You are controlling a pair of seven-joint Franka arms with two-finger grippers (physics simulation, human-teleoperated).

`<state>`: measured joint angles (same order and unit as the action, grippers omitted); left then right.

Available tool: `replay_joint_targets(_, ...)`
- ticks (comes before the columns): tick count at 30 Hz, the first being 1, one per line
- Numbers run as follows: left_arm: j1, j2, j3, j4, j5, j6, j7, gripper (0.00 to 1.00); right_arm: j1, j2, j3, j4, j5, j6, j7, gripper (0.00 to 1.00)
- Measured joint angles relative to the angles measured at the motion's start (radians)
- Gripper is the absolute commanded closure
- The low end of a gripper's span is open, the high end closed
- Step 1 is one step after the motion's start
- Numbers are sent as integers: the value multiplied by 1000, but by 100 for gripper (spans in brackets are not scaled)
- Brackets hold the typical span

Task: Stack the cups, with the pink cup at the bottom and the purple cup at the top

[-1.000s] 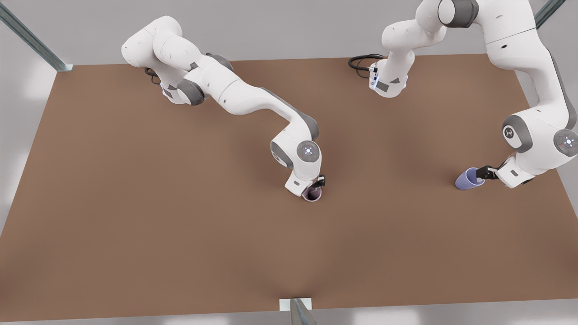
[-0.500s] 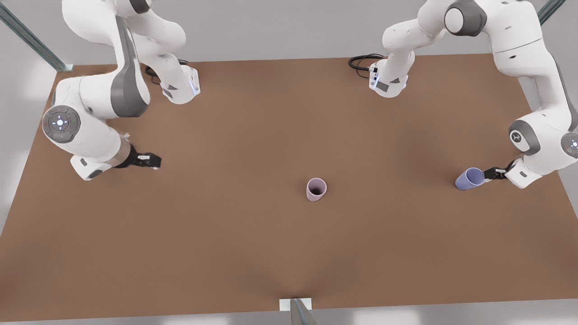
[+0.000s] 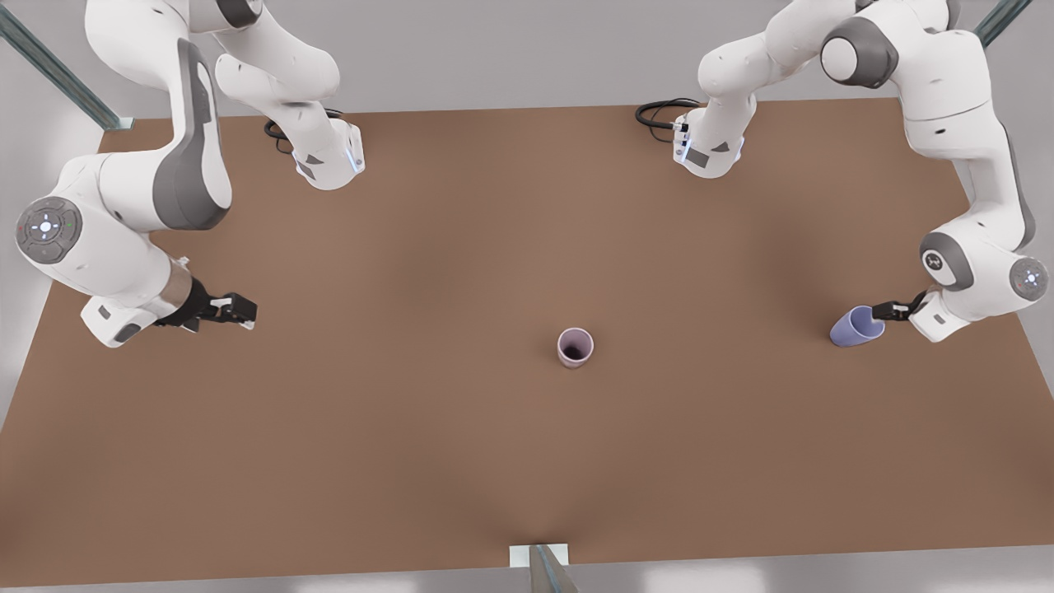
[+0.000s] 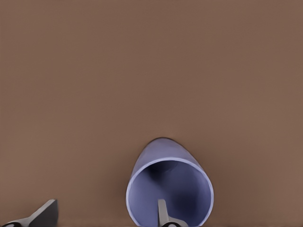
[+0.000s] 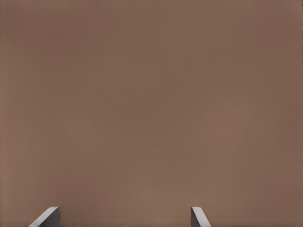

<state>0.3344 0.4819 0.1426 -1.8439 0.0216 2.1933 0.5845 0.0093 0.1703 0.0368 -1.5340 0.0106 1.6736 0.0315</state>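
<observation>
Two cups are on the table and neither is stacked yet, so most of the work is ahead of you. The pink cup stands upright and alone near the middle, mouth up, with nothing touching it; judged from that, the base of the stack looks ready. The purple cup sits well apart from it, toward the front view's right, and appears tilted with its mouth turned toward the left gripper. In the left wrist view you can see the purple cup with one finger inside its mouth and the other out to the side on bare table, so the fingers are spread with the wall between them, not yet pinched. Your right gripper waits far off at the front view's left, over bare table, its fingers parted and holding nothing. What remains: close on the purple cup, carry it over, and seat it in the pink one.
</observation>
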Motion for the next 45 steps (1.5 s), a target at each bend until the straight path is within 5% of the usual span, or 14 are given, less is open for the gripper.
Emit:
replay_joint_targets(7, 14, 53, 0, -10, -19, 63, -2, 0, 1, 0, 0, -2, -1, -3, 4, 0)
replay_joint_targets(8, 14, 55, -1, -20, -26, 66, -2, 8, 2, 0, 0, -2, 0, -6, 4, 0)
replay_joint_targets(10, 14, 54, -2, -41, -40, 67, -4, 61, 1, 0, 0, -2, -1, -6, 5, 0)
replay_joint_targets(12, 14, 50, -4, -46, -48, 63, -9, 77, 2, 0, 0, -2, -1, -6, 5, 0)
replay_joint_targets(29, -3, 6, -20, -45, -55, 30, -21, 79, 2, 0, 0, -2, 0, -12, 8, 0)
replay_joint_targets(34, -240, -148, -20, -35, -23, -16, -147, 79, 1, 0, 0, -2, -1, -14, 22, 0)
replay_joint_targets(37, -514, -172, -20, 14, -41, -42, -605, 79, -1, 0, 0, -2, 0, -15, 21, 0)
replay_joint_targets(42, -815, -2, -36, 335, -68, -286, -1180, 79, 1, 0, 0, -2, -1, -15, 22, 0)
replay_joint_targets(45, -834, 24, -86, 414, -113, -401, -1341, 79, 1, 0, 0, -2, -1, -15, 21, 0)
